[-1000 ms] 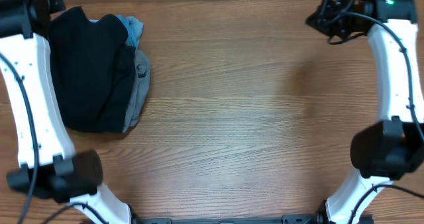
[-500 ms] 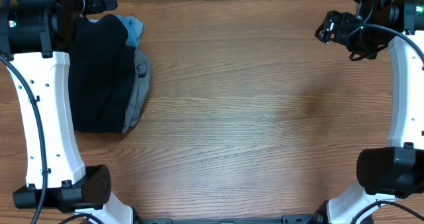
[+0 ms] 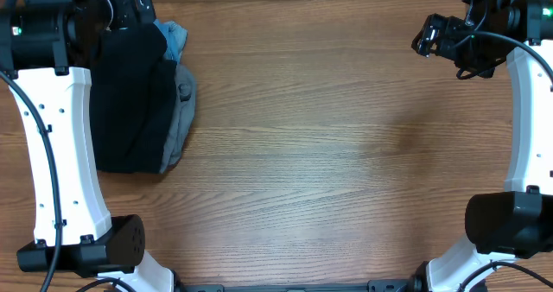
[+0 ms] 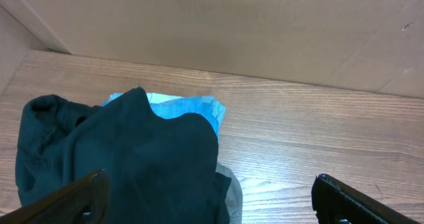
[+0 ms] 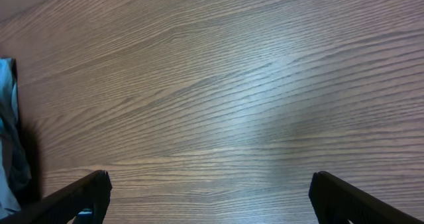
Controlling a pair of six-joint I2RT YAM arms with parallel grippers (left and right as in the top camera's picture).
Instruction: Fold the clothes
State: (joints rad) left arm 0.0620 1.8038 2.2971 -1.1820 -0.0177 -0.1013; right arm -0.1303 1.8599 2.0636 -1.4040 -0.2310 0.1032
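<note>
Black T-shirt (image 3: 130,102) lay bunched on a light-blue garment (image 4: 192,108) and a grey garment (image 3: 177,111) at the table's (image 3: 328,154) far-left corner, the left gripper (image 4: 209,186) above it spread wide, likely to grab, the right gripper (image 5: 209,184) equally spread, well apart.

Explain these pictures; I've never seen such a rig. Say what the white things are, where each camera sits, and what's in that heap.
The white shapes are two robot arms, the left arm and the right arm, at a wooden table. One picture looks straight down from above. The other two come from a camera on each wrist, so the dark prongs in their bottom corners are that arm's own fingers: the left fingers and the right fingers. Both pairs are spread wide and hold nothing. At the table's far left corner lies a heap of clothes: a black garment on top, with a light-blue garment and a grey garment showing beneath it.
</note>
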